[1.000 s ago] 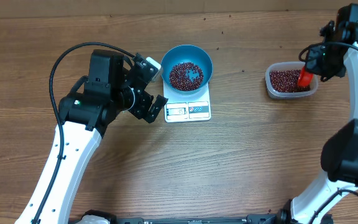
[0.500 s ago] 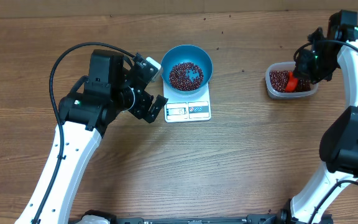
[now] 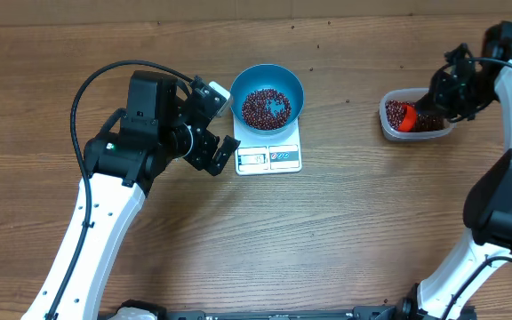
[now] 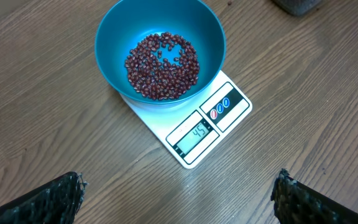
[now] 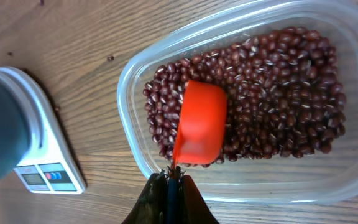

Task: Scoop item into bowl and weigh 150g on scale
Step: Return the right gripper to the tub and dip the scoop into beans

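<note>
Right gripper (image 5: pixel 171 177) clamped on an orange scoop (image 5: pixel 201 121) whose handle is mostly hidden, scoop lying among glossy maroon beans (image 5: pixel 278 93) in a clear tub (image 5: pixel 129 81) cut off by the frame, left gripper (image 4: pixel 179 196) spread wide, beyond it blue bowl (image 4: pixel 117 25) of beans atop white scale (image 4: pixel 210 121)

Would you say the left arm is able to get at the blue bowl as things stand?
Probably yes: the open left gripper hovers right beside the scale that carries the bowl, and nothing visible stands between them.
</note>
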Motion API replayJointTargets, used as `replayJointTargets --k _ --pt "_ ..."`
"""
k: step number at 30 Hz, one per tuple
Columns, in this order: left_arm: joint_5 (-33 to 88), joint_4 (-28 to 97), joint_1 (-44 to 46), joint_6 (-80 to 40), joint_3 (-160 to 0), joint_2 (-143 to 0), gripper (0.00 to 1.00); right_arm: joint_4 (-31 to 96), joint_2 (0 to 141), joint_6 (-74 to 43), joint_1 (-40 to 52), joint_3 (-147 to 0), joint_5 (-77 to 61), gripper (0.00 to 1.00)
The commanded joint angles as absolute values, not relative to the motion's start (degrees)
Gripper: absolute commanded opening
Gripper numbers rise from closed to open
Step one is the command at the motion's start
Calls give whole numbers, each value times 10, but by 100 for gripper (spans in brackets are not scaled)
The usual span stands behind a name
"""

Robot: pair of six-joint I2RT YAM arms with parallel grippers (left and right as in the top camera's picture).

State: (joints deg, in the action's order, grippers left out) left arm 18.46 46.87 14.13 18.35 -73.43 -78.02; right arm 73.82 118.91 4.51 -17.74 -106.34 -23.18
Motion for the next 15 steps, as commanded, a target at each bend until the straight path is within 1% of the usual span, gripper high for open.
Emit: replayJointTargets --k 1,8,15 --pt "189 467 139 180 -732 -783 99 739 1195 55 -196 -1061 -287 4" --pt "189 467 139 180 -732 -783 100 747 1195 95 -234 -1061 -348 4" --pt "189 467 139 180 -732 -783 100 758 1195 96 -272 -1061 -374 4"
